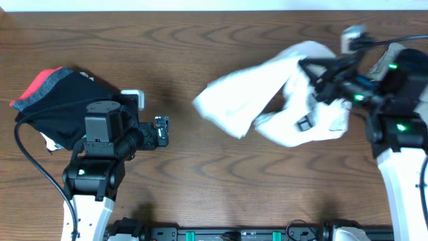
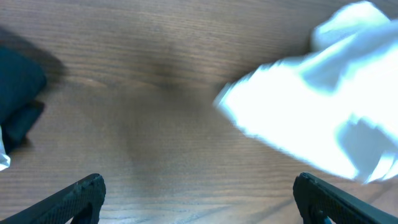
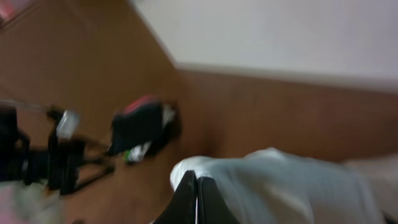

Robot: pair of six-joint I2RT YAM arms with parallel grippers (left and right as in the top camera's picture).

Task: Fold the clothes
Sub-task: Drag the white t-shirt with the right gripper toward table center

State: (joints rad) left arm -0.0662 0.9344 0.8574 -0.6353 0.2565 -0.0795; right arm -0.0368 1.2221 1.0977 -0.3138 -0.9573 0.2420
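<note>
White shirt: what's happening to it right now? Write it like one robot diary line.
right gripper: shut on white shirt, bunched, partly lifted | left gripper: open, empty, above table | black and red clothes: piled far left

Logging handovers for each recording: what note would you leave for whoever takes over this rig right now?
left tool: open, empty, over bare table.
right tool: shut on a bunched part of the white T-shirt, at the table's right side.
The white T-shirt is crumpled and trails toward the centre.
black and red garments: heaped at the left, behind the left arm.
Done: no fold visible.
Left: spread the T-shirt flat, fold it, then probably the heap.
</note>
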